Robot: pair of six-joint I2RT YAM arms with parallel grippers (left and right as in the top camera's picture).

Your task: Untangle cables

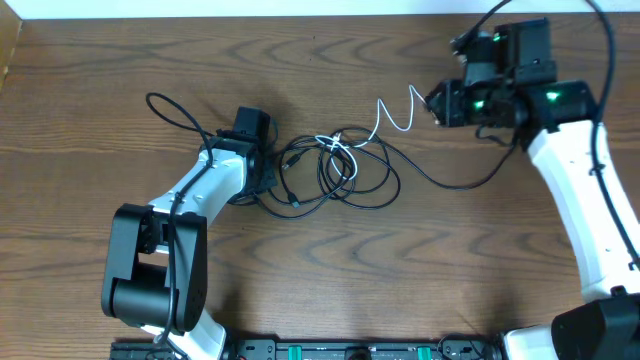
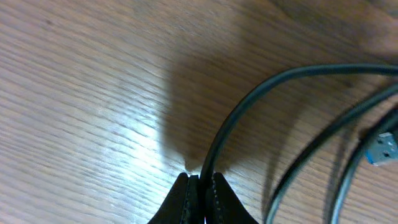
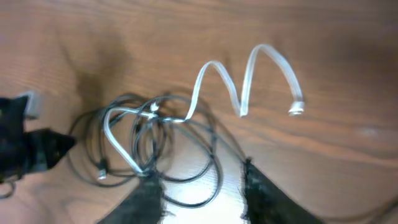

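Note:
A tangle of black cables (image 1: 340, 172) lies at the table's middle, with a white cable (image 1: 385, 118) threaded through it and zigzagging toward the right. My left gripper (image 1: 268, 172) sits at the tangle's left edge, shut on one black cable (image 2: 249, 102) that rises from between its tips (image 2: 200, 180). A blue-tipped plug (image 2: 385, 149) lies nearby. My right gripper (image 1: 435, 103) hovers just right of the white cable's free end (image 3: 296, 111). It is open (image 3: 200, 174) with nothing between its fingers, and black loops (image 3: 155, 143) lie on the table below.
One black cable runs left from the left gripper to a loop (image 1: 175, 110). Another (image 1: 470, 183) sweeps right beneath the right arm. The left arm's base (image 1: 250, 349) stands at the front left. The table's far edge (image 1: 300, 18) runs along the top.

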